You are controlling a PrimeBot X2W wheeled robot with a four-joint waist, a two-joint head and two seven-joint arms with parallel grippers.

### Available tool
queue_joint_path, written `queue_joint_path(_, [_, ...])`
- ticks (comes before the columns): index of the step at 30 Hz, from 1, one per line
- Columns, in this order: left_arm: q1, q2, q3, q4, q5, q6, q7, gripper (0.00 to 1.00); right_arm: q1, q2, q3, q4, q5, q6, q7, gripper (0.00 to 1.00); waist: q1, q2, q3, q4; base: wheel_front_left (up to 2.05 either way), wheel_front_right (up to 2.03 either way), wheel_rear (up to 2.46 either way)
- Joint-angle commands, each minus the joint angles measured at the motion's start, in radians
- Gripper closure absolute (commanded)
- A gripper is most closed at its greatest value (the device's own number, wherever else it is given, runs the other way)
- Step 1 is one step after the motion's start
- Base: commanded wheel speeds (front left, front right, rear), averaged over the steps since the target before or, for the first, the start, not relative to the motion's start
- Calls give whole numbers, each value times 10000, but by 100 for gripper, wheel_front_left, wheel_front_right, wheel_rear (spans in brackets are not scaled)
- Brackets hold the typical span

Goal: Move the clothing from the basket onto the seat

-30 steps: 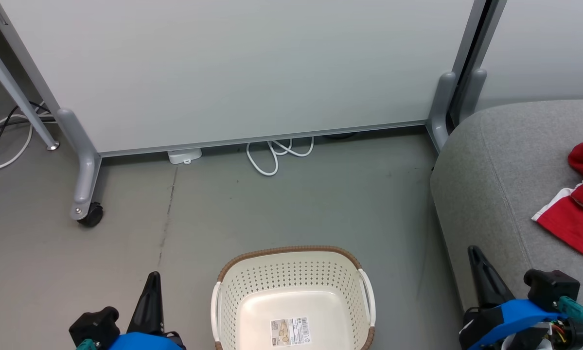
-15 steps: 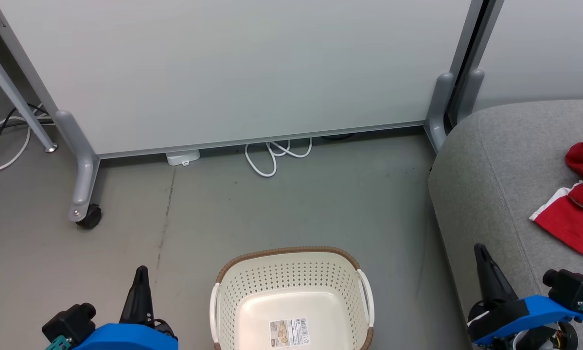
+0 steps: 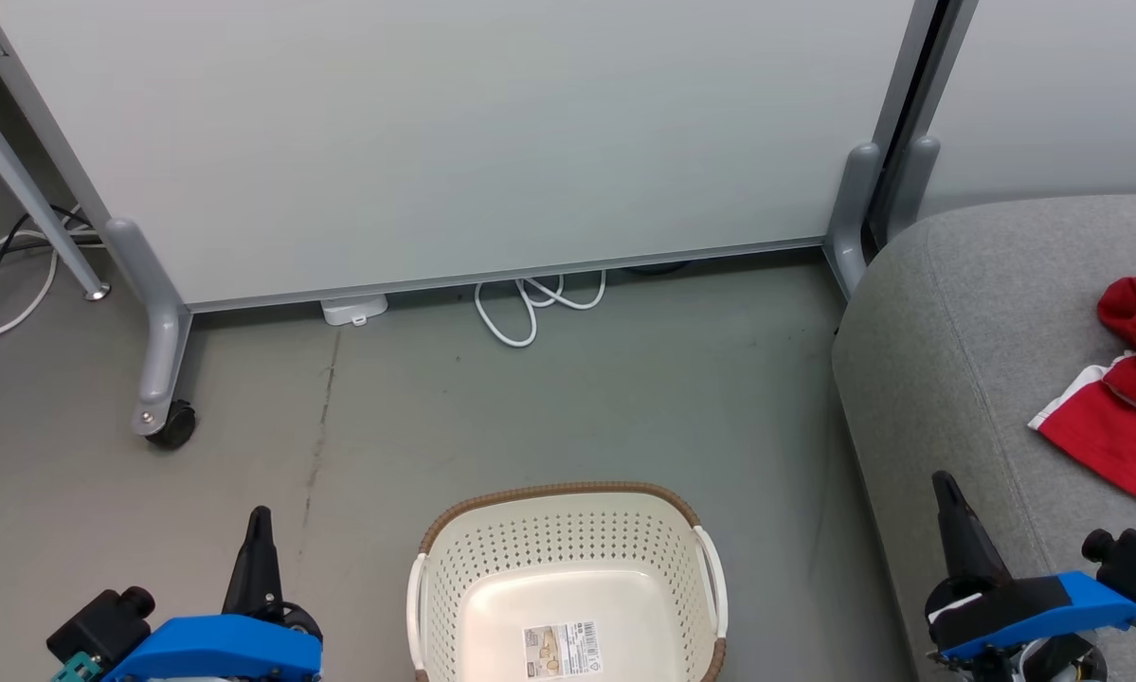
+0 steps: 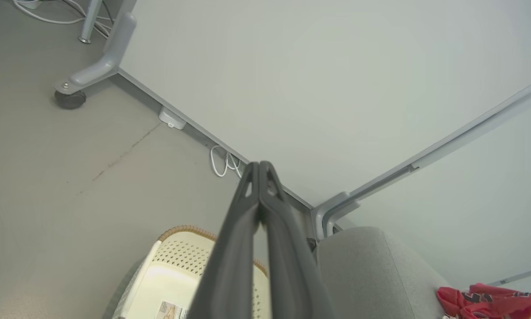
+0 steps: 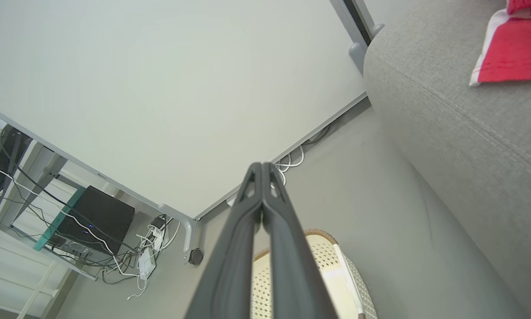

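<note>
Both arms are drawing outward since the earlier frames: the left gripper (image 3: 259, 519) is shifting toward the lower left corner of the head view, and the right gripper (image 3: 943, 483) toward the lower right. In the wrist views each claw is holding its two fingers pressed together, gripping nothing.

The clothing (image 3: 1122, 426) is lying crumpled on the seat (image 3: 956, 360) at the right edge of the frame. The basket (image 3: 558, 491), at bottom centre, is showing only a printed label (image 3: 561, 648) on its floor; its near end is running out of frame.

Judged from its creases, the fabric is behaving as light, limp and prone to bunching. If any regrasp is needed, a raised fold or the white-trimmed hem is offering the surest pinch.
</note>
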Motion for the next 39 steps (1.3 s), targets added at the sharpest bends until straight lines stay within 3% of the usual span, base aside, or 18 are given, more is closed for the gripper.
queue_joint_path(1, [-299,20,69,-180,-296,-13,70,100,-257,-28,-50,-162,358,2,39,100,0,0,-3,-4,0,0,0])
queue_joint_path(39, [-581,1,560,-617,-4222,-24,1176,100,-412,-35,-239,-247,4700,3,768,100,0,0,-80,-118,0,0,0])
